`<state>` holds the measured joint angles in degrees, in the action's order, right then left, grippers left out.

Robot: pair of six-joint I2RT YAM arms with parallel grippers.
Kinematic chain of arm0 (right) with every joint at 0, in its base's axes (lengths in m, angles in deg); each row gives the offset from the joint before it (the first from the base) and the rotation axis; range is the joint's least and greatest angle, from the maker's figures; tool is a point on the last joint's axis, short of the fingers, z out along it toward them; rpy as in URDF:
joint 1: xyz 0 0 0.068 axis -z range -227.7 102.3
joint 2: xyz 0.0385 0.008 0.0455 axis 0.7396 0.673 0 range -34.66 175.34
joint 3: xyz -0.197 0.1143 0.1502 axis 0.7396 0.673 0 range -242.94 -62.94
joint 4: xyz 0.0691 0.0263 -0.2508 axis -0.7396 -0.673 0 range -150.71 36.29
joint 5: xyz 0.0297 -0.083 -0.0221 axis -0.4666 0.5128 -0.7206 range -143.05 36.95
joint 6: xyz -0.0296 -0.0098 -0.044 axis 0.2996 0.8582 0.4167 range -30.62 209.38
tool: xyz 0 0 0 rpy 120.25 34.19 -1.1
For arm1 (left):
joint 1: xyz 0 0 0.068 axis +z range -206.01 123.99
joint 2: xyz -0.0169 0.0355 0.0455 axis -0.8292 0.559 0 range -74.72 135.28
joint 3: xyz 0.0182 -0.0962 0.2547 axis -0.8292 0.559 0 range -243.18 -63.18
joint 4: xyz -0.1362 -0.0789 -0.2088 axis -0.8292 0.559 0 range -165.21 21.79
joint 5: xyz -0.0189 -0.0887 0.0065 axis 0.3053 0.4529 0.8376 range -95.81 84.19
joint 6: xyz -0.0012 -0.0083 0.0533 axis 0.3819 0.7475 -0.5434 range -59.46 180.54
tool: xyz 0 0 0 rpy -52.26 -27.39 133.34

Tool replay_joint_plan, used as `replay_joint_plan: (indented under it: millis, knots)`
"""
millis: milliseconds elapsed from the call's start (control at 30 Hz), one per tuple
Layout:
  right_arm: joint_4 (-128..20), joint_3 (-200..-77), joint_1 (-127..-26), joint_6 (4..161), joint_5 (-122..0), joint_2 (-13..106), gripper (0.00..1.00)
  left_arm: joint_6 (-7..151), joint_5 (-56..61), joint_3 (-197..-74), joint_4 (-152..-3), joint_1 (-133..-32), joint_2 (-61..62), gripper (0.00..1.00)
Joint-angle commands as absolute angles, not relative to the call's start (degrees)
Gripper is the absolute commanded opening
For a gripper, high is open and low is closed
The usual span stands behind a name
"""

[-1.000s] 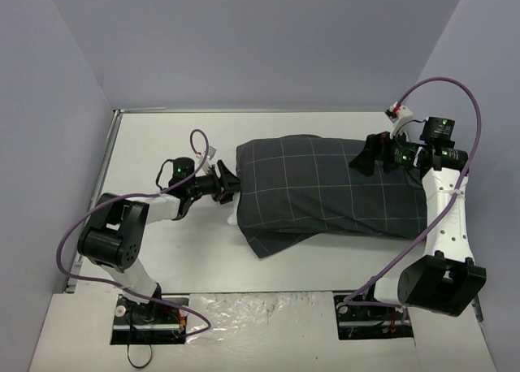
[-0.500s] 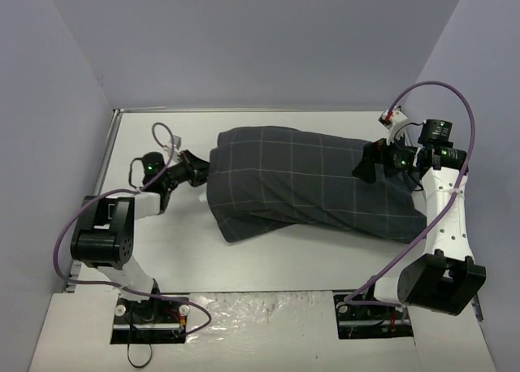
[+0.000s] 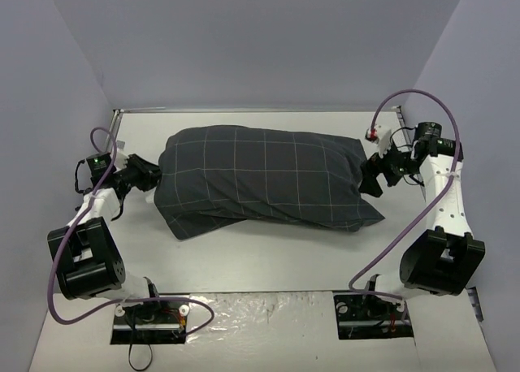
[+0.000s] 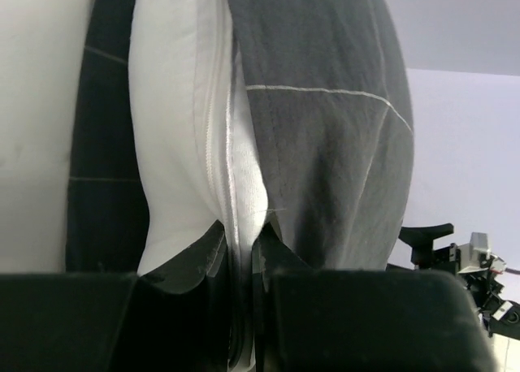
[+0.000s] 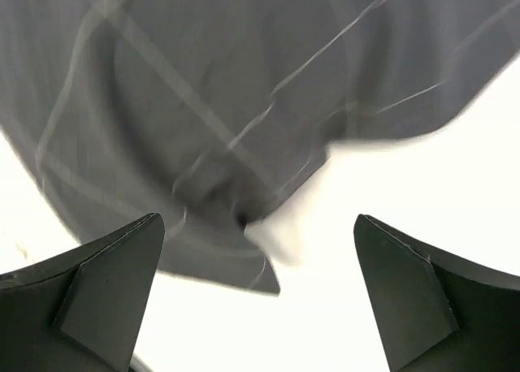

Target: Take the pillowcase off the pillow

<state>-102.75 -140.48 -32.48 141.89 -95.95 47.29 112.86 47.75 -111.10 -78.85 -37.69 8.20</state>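
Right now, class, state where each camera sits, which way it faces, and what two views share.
Top external: above and behind the bases, looking down on the table; left arm and right arm show.
Left wrist: on the left arm, facing along shut jaws pinching the pillow beside the pillowcase.
Right wrist: on the right arm, facing between open jaws at a pillowcase corner.
All share the pillowcase.

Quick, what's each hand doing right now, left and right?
Left hand: closed, pinching the white seamed edge of the pillow.
Right hand: open, holding nothing; the pillowcase lies beyond its fingers.
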Motion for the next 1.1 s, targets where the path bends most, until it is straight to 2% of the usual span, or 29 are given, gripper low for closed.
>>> replay_joint_plan:
  millis: [0, 133, 367, 533, 633, 667, 767, 867, 1067]
  knots:
    - [-119.42, -139.50, -33.37, 161.69, -96.82, 49.09, 0.99, 108.44, 48.86, -114.33, -73.28, -36.06, 5.96, 0.02]
    - [-121.39, -136.87, -35.39, 164.16, -93.84, 48.67, 0.99, 108.27, 49.04, -113.89, -73.37, -36.06, 5.26, 0.02]
    - [-113.76, -128.61, -37.85, 168.56, -88.91, 45.58, 0.98, 108.53, 49.83, -113.89, -73.89, -36.06, 5.88, 0.02]
    - [-104.78, -124.74, -38.73, 169.26, -87.07, 46.80, 0.90, 109.06, 51.06, -114.24, -74.24, -36.06, 5.44, 0.02]
    - [-103.64, -123.24, -38.91, 172.16, -87.15, 47.95, 0.74, 109.14, 51.32, -114.16, -74.24, -36.06, 5.09, 0.02]
    - [-103.72, -122.80, -39.08, 172.69, -87.15, 48.13, 0.53, 109.14, 51.32, -114.16, -74.16, -36.06, 5.00, 0.02]
    - [-103.46, -121.75, -38.83, 172.96, -86.36, 48.83, 0.13, 109.85, 51.32, -113.98, -74.16, -36.06, 4.12, 0.02]
    - [-103.55, -121.04, -36.37, 173.48, -86.45, 47.43, 0.01, 110.02, 51.32, -114.33, -74.24, -36.06, 3.77, 0.02]
    - [-103.64, -124.37, -32.15, 168.94, -89.08, 41.54, 0.00, 113.27, 50.53, -114.42, -80.21, -35.97, 2.71, 0.02]
